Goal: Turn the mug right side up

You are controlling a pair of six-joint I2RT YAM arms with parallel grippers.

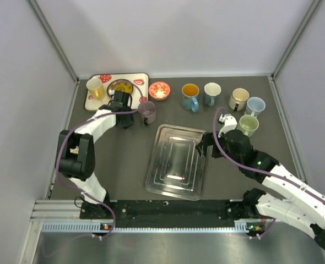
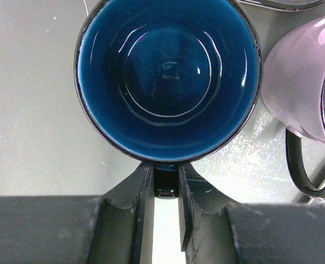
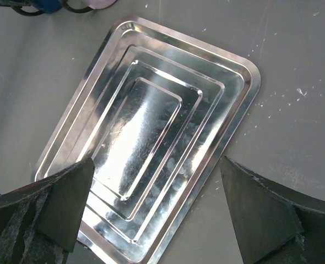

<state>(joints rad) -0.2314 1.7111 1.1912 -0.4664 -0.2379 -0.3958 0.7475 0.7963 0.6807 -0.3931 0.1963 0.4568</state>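
A blue mug with a glossy blue inside [image 2: 168, 77] fills the left wrist view, its mouth open toward the camera. My left gripper [image 2: 166, 177] is shut on the mug's black handle [image 2: 166, 186], which is pinched between both fingers. In the top view the left gripper [image 1: 120, 108] sits at the back left of the table, and the mug is mostly hidden beneath it. A pink mug [image 1: 147, 112] stands just right of it and also shows in the left wrist view [image 2: 305, 82]. My right gripper [image 3: 157, 181] is open and empty above the steel tray's right edge.
A steel tray [image 1: 176, 159] lies mid-table. A patterned mat [image 1: 142, 80] at the back left carries a yellow mug [image 1: 95, 88] and a bowl [image 1: 120, 86]. A red dish [image 1: 159, 90] and several mugs [image 1: 212, 93] line the back right.
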